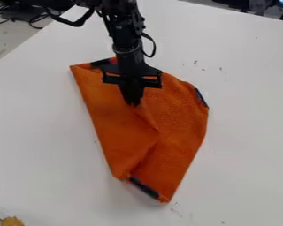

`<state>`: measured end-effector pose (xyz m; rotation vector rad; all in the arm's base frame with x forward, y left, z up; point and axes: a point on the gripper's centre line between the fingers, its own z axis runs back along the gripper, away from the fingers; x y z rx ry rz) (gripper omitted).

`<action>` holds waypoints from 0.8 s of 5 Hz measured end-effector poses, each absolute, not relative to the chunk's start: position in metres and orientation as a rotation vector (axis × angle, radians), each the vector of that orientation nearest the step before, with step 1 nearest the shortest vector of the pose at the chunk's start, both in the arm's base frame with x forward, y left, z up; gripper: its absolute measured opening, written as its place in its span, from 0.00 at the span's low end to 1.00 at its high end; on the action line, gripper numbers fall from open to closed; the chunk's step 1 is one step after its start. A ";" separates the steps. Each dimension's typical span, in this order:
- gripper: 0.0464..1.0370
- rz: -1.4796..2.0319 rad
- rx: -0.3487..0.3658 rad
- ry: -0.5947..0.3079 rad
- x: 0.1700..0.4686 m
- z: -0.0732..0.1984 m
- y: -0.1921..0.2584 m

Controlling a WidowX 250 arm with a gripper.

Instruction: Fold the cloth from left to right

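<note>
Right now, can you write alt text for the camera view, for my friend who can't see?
A black robot hand points down at the upper middle of a creased orange cloth on a white table. Dark patches mark the cloth's edges.

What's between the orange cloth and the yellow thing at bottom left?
In the camera view, white tabletop lies between the cloth and the yellow thing.
</note>
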<state>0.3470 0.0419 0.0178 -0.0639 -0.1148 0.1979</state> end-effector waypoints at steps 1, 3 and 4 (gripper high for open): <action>0.23 0.150 -0.065 -0.115 0.355 0.025 0.030; 0.81 0.102 -0.066 -0.092 0.368 0.035 0.010; 0.97 0.094 -0.076 -0.084 0.376 0.035 0.003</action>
